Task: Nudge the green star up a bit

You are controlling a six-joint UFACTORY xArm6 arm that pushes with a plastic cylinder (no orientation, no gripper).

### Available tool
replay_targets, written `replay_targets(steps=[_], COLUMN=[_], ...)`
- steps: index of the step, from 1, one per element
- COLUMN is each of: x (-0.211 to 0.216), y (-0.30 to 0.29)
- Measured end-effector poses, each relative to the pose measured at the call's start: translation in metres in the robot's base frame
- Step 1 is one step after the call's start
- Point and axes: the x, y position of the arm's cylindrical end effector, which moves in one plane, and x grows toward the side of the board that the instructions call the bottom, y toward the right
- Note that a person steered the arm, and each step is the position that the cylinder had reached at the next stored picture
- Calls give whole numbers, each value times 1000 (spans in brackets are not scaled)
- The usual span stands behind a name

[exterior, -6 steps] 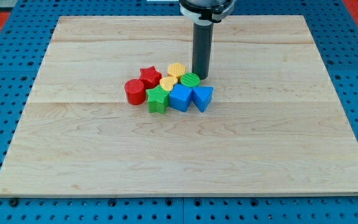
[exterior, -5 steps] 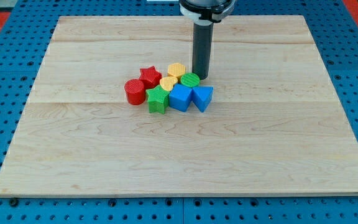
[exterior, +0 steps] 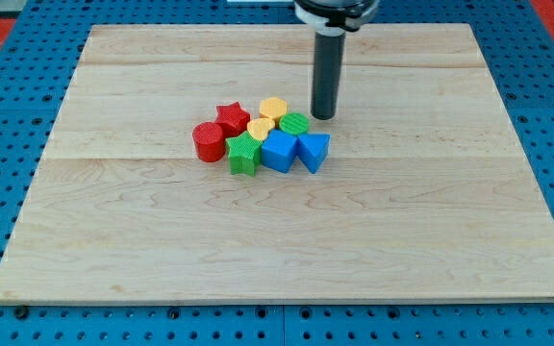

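The green star (exterior: 243,152) lies at the lower left of a tight cluster of blocks near the board's middle. It touches the red cylinder (exterior: 208,140) on its left and the blue cube (exterior: 279,151) on its right. My tip (exterior: 324,116) stands above and to the right of the cluster, just right of the green cylinder (exterior: 294,123), apart from it and far from the green star.
The cluster also holds a red star (exterior: 231,118), two yellow blocks (exterior: 273,108) (exterior: 259,129) and a blue triangular block (exterior: 313,149). The wooden board (exterior: 113,250) lies on a blue perforated table.
My tip has moved a little to the right, away from the green cylinder. The blocks have not moved.
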Motion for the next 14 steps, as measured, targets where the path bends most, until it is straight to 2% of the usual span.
replay_targets(steps=[2, 4, 5, 6, 8, 10, 11, 13, 14], x=[1, 92, 116, 127, 128, 127, 127, 127, 127], y=[81, 103, 82, 17, -63, -78, -50, -45, -79])
